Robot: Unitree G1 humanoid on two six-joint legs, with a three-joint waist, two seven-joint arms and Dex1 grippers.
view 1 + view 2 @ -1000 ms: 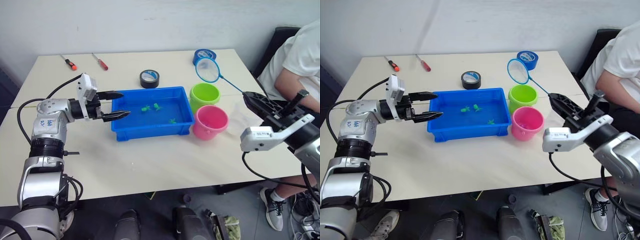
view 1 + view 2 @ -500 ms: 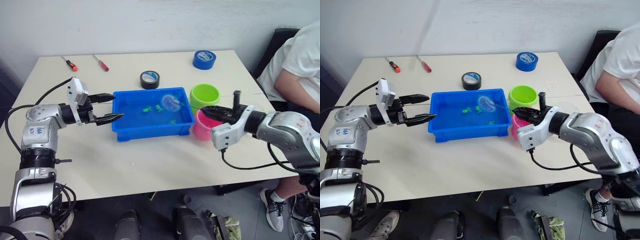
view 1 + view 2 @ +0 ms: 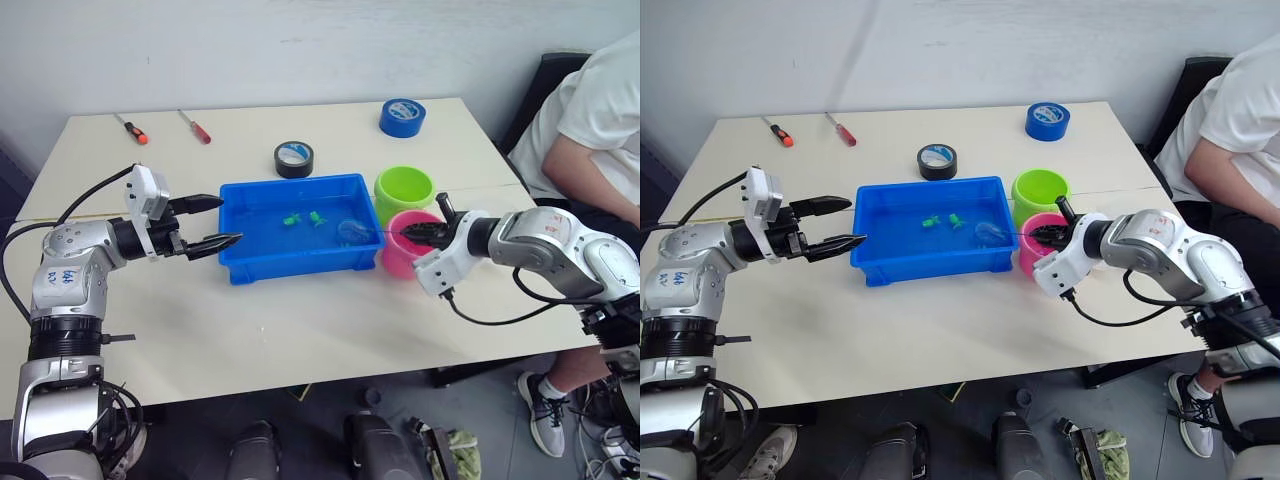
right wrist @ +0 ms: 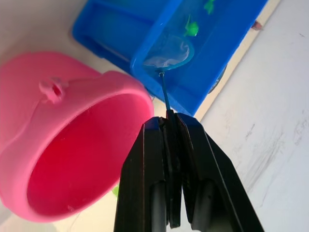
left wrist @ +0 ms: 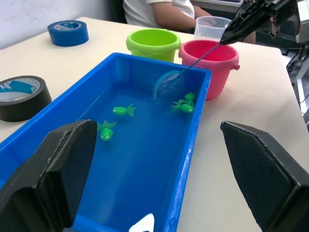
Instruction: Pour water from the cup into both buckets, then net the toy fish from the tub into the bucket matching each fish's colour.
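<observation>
The blue tub (image 3: 300, 268) holds water and several green toy fish (image 5: 123, 110). My right gripper (image 3: 412, 231) is shut on the thin handle of a small net, above the pink bucket (image 3: 398, 258). The net's hoop (image 3: 352, 232) dips into the tub's right end, next to green fish (image 5: 184, 106). The lime green bucket (image 3: 404, 190) stands just behind the pink one. The clear cup (image 5: 211, 28) stands beyond the pink bucket. My left gripper (image 3: 231, 219) is open at the tub's left end, holding nothing.
A black tape roll (image 3: 293, 157) lies behind the tub and a blue tape roll (image 3: 402, 116) at the back right. Two screwdrivers (image 3: 132, 127) lie at the back left. A person in a white shirt (image 3: 590, 110) sits at the table's right side.
My right gripper swung the net down from above the green bucket into the tub's right end. The left gripper stayed open by the tub's left end.
</observation>
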